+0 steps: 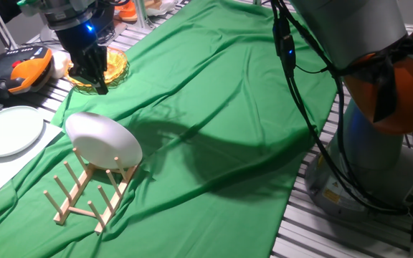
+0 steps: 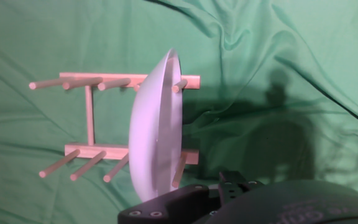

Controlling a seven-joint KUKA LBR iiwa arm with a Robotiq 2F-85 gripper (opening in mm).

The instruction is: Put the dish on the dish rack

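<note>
The white round dish (image 1: 105,140) stands on edge in the light-wood dish rack (image 1: 77,197), leaning between pegs at the rack's far end. In the hand view the dish (image 2: 157,130) shows edge-on, upright across both rails of the rack (image 2: 90,115). My gripper (image 1: 95,79) hangs above and behind the dish, apart from it, and holds nothing. Its fingers look closed, or nearly so. In the hand view the black gripper fingers show at the bottom edge, beside the dark hand body.
A paler flat-rimmed plate (image 1: 9,130) lies on the left. An orange-yellow glass dish (image 1: 117,66) sits behind the gripper. An orange-and-black device (image 1: 27,72) lies far left. The arm's base (image 1: 364,165) stands at right. A green cloth (image 1: 221,107) covers the table.
</note>
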